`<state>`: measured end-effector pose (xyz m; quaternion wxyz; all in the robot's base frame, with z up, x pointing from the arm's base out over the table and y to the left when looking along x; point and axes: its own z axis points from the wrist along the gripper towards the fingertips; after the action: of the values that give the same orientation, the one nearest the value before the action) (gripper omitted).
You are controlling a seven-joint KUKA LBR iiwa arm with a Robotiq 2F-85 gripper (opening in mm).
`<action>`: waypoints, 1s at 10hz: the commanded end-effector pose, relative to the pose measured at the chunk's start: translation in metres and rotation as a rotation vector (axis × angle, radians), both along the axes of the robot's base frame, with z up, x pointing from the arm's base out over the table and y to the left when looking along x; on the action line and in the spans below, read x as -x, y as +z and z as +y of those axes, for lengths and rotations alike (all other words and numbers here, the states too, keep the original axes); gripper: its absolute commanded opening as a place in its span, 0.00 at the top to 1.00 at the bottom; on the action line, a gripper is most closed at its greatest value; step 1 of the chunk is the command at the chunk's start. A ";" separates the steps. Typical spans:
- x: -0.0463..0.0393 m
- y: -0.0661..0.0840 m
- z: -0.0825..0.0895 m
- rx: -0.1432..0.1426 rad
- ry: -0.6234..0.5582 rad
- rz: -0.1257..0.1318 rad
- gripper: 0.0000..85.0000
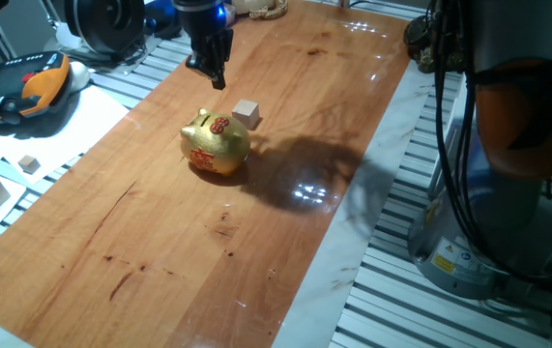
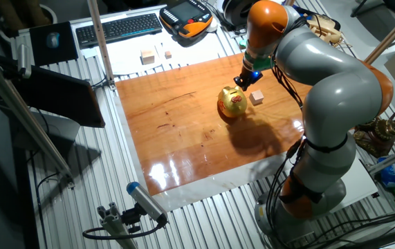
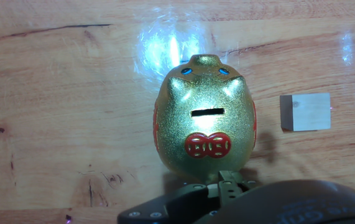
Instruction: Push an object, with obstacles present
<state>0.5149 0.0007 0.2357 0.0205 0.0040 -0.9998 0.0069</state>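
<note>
Cube (image 1: pixel 246 114): on wooden table (image 1: pixel 159 251), just beside pig (image 1: pixel 216 143), apart from it.
Gripper (image 1: pixel 210 72): above table beyond pig; closed.
Hand view only: blue eyes on pig.

Bright overhead glare on table (image 1: pixel 285 242), sharp focus

Cube and pig on my tabletop, close but apart.

Small pale beige wooden cube (image 1: pixel 246 114), plain faces, sits flat on the wood just beside the golden piggy bank (image 1: pixel 216 144), a narrow gap between them. Pig stands upright: shiny, round-bodied, coin slot on top, red markings on back and side, far bigger than the cube.
</note>
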 end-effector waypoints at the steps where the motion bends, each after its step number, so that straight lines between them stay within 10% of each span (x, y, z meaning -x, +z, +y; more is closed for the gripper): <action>1: 0.0000 0.000 0.000 0.000 0.000 0.000 1.00; 10: 0.0000 0.000 0.000 -0.008 0.022 -0.010 1.00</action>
<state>0.5148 0.0008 0.2357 0.0155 0.0152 -0.9998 0.0028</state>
